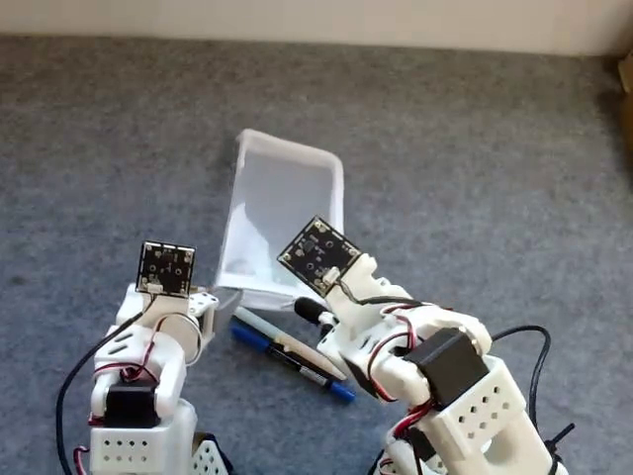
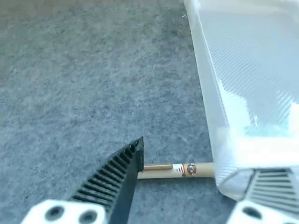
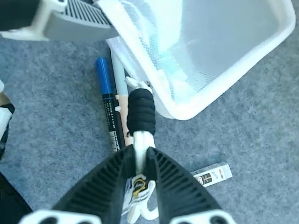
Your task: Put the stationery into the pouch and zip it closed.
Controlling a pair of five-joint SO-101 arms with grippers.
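The white mesh pouch [image 1: 287,146] lies open in the middle of the grey carpet. My right gripper [image 3: 138,151] is shut on a white zip pull with a black grip [image 3: 141,112], whose tip is at the pouch's near rim [image 3: 233,78]; in the high view that pull [image 1: 311,310] pokes out ahead of the gripper [image 1: 334,332]. My left gripper [image 2: 201,161] is open at the pouch's near left corner [image 2: 233,177], which rests against one finger [image 2: 271,186]. On the carpet lie a blue marker [image 1: 287,361], a pale pen [image 1: 262,325] and a beige pen [image 2: 177,169].
A small white printed case [image 3: 212,174] lies on the carpet beside my right gripper. The loose pens sit between the two arm bases. Grey carpet spreads to the left and right of the pouch and beyond it.
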